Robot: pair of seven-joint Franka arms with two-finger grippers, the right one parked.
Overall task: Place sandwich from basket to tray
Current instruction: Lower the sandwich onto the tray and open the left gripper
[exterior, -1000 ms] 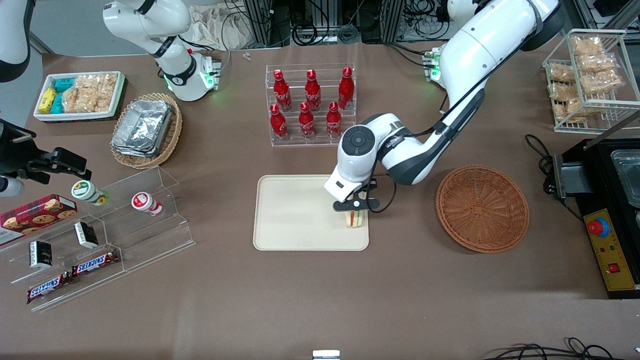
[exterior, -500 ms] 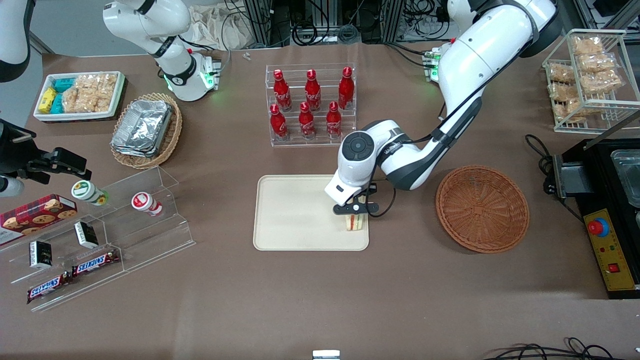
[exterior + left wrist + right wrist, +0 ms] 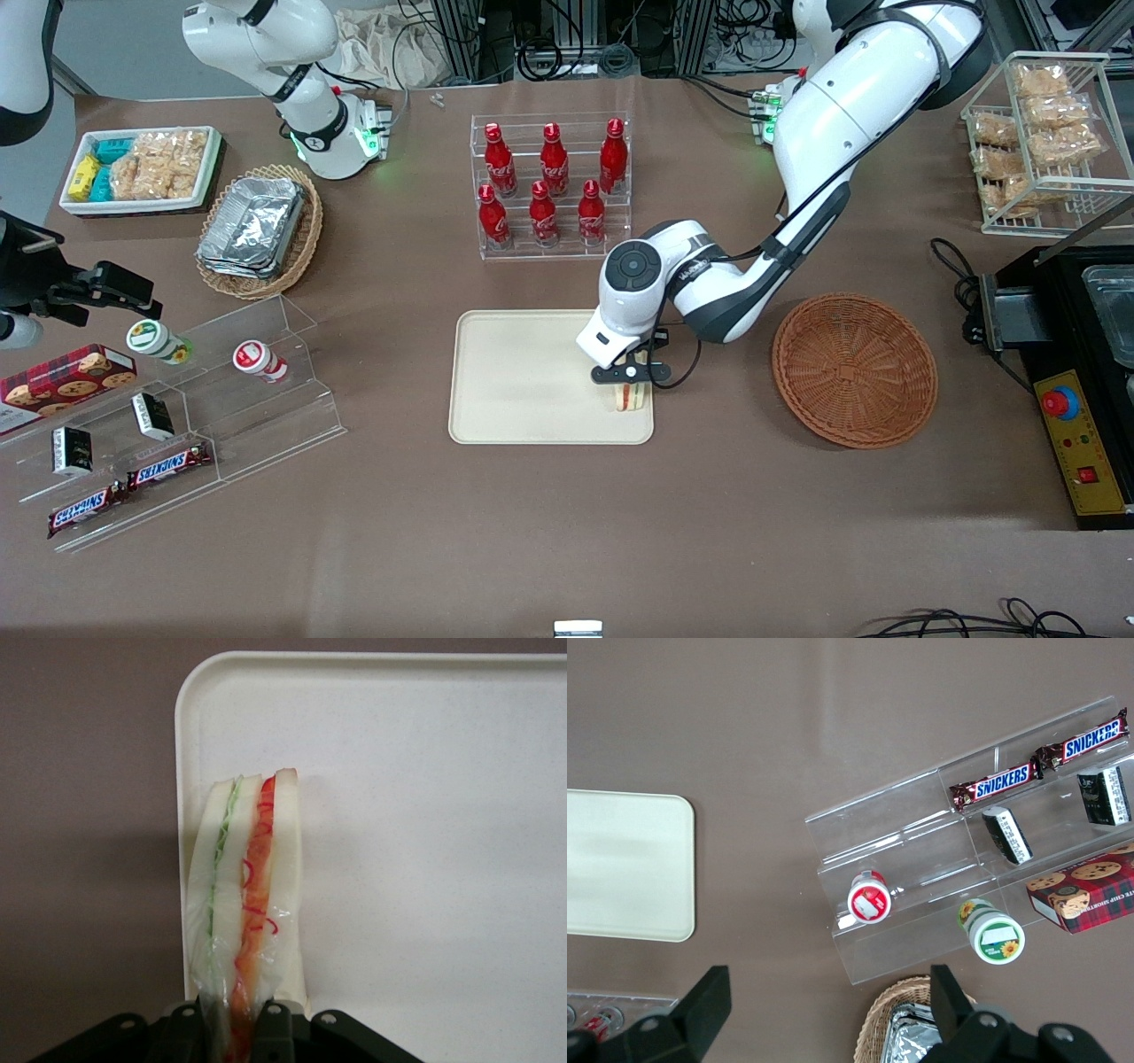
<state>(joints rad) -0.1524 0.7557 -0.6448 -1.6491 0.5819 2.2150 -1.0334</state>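
Observation:
The sandwich (image 3: pixel 627 398), a pale wedge in clear wrap with a red and green filling stripe (image 3: pixel 257 886), stands on edge at the corner of the cream tray (image 3: pixel 523 381) nearest the reddish-brown wicker basket (image 3: pixel 855 368). My left gripper (image 3: pixel 627 376) is right above it, shut on the sandwich's wrapped end, with one finger (image 3: pixel 275 1028) pressed against the bread. The tray's rim (image 3: pixel 182 771) runs right beside the sandwich. Nothing lies in the basket.
A clear rack of red bottles (image 3: pixel 549 190) stands just farther from the front camera than the tray. An acrylic snack shelf (image 3: pixel 177 416), a foil-container basket (image 3: pixel 257 230) and a white bin (image 3: pixel 142 168) sit toward the parked arm's end. A wire rack (image 3: pixel 1045 142) and black appliance (image 3: pixel 1081 354) lie past the basket.
The gripper with the sandwich has sunk a little and edged nearer to the front camera, bringing the sandwich down at the tray's corner. The fingers stay shut on it.

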